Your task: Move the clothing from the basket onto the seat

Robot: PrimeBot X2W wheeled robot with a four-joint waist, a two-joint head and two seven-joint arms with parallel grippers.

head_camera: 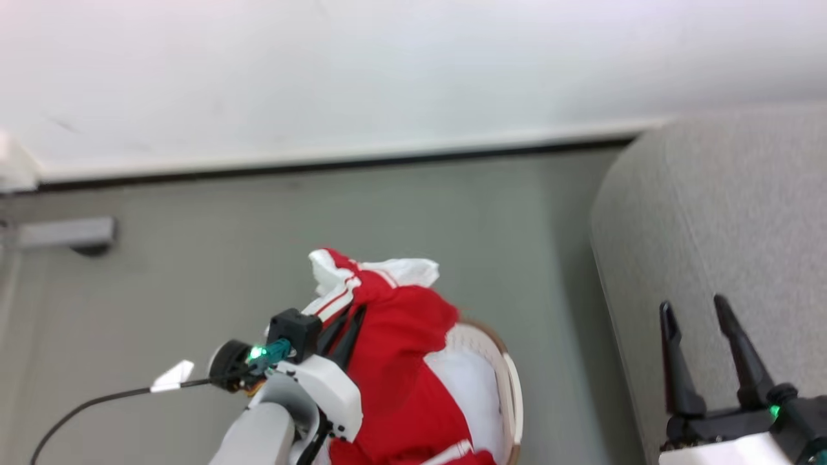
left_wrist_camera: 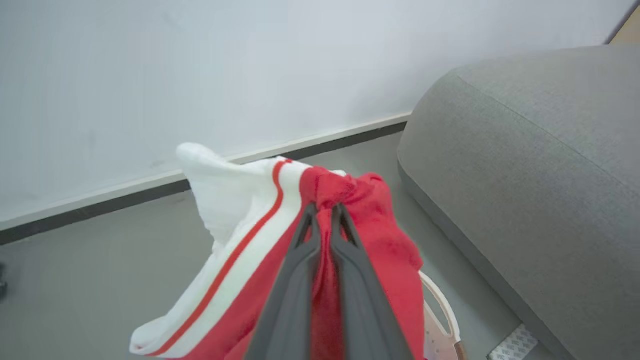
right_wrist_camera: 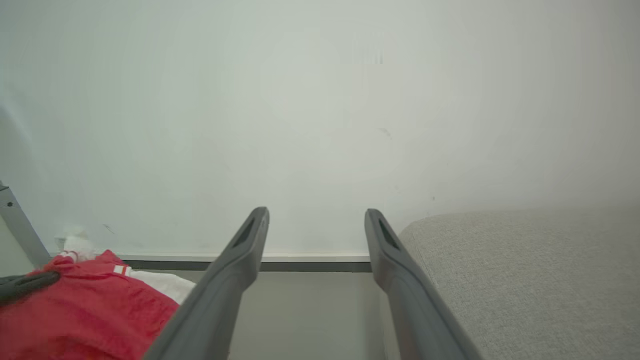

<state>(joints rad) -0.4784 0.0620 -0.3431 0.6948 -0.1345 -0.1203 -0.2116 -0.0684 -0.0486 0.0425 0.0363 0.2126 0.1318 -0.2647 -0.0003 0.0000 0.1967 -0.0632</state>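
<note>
Left gripper [left_wrist_camera: 325, 210] is clamping a bunched red fold of the clothing [left_wrist_camera: 235, 235]. The garment is hanging from its fingertips and trailing down into the basket [head_camera: 510, 381] beneath it. Right gripper [head_camera: 692, 303] is standing spread and empty, with the seat [head_camera: 723, 213] lying under and beyond its fingers.

Judgement: the transfer is partway. The garment is raised but is not yet clearing the basket, and nothing is lying on the visible seat. The handover to the right gripper and the release are outstanding.

Fabric is covering the basket's interior, so further contents cannot be told.
</note>
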